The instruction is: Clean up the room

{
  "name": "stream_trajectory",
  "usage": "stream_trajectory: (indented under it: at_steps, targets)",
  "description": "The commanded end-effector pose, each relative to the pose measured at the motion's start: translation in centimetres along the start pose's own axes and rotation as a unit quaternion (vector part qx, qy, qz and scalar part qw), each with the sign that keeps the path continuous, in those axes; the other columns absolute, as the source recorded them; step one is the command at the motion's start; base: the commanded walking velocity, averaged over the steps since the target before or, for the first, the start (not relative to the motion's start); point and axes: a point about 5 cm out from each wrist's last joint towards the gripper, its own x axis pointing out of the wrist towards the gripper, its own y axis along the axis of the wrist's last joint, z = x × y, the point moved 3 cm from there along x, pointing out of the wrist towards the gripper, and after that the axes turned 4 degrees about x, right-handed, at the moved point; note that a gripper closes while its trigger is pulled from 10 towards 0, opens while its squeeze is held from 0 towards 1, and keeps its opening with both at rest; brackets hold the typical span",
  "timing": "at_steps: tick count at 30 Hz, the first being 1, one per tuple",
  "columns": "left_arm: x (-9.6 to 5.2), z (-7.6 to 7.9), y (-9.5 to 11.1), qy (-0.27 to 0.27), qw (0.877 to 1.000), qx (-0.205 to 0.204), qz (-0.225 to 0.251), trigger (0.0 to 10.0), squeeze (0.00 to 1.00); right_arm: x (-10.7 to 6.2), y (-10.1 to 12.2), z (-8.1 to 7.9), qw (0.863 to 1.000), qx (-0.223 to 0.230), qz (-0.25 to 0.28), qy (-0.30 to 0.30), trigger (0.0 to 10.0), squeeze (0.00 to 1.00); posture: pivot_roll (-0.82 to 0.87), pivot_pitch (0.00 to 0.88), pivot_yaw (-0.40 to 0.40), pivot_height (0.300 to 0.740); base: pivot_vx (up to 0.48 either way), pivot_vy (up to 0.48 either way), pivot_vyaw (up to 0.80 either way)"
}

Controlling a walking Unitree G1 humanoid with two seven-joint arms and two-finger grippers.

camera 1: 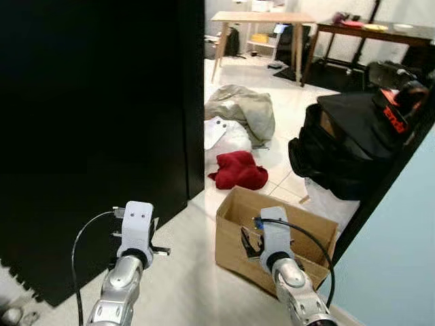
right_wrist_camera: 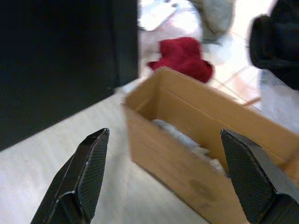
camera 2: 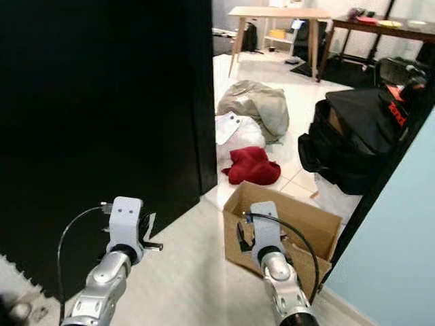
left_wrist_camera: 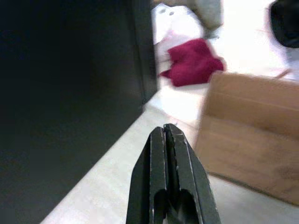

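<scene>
Two grippers hover empty, left gripper (left_wrist_camera: pixel 169 135) pressed together, right gripper (right_wrist_camera: pixel 166 154) spread above the cardboard box (camera 1: pixel 239 241); reaching the red cloth (camera 1: pixel 238 170) beyond could snag the box wall.

Ahead of us a strip of pale floor (camera 1: pixel 183 272) runs between the black door (camera 1: pixel 95 136) on our left and the open cardboard box (camera 1: pixel 275 234) on our right. Beyond the box, a red cloth (camera 1: pixel 238 171), a white bag (camera 1: pixel 228 138) and a grey heap (camera 1: pixel 243 109) clutter the floor. A black bag (camera 1: pixel 343 146) crowds the right side.
</scene>
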Motion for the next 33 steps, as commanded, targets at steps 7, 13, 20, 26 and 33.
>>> stream_trajectory:
  at_steps: [7, 13, 20, 26, 33]
  targets:
    - [-0.01, 0.48, -0.02, -0.008, 1.000, 0.002, 0.001, 10.0, 0.00, -0.07, 0.01, 0.35, 1.000, 0.005, 0.000, -0.007, 10.0, 0.00, -0.01, 0.039, -0.002, 0.740, 0.394, 0.000, -0.80]
    - [-0.22, 0.34, -0.26, -0.013, 1.000, 0.004, -0.002, 10.0, 0.00, -0.27, -0.16, 0.10, 1.000, 0.007, 0.000, -0.007, 10.0, 0.00, -0.01, 0.040, 0.006, 0.740, 0.379, 0.000, -0.08]
    - [-0.49, 0.40, -0.44, -0.009, 1.000, 0.000, -0.002, 10.0, 0.00, -0.39, -0.41, 0.37, 1.000, 0.003, -0.004, -0.006, 10.0, 0.00, 0.00, 0.027, -0.014, 0.740, 0.360, 0.000, 0.00]
    - [-0.68, 0.37, -0.48, -0.007, 1.000, -0.002, 0.001, 10.0, 0.00, -0.33, -0.32, 0.50, 1.000, -0.004, -0.005, -0.005, 10.0, 0.00, 0.00, 0.023, -0.016, 0.740, 0.356, 0.000, 0.00]
    - [-0.66, 0.25, -0.53, -0.007, 1.000, -0.001, 0.000, 10.0, 0.00, -0.31, -0.25, 0.59, 1.000, 0.004, -0.004, -0.007, 10.0, 0.00, 0.00, 0.018, -0.017, 0.740, 0.356, 0.000, -0.13]
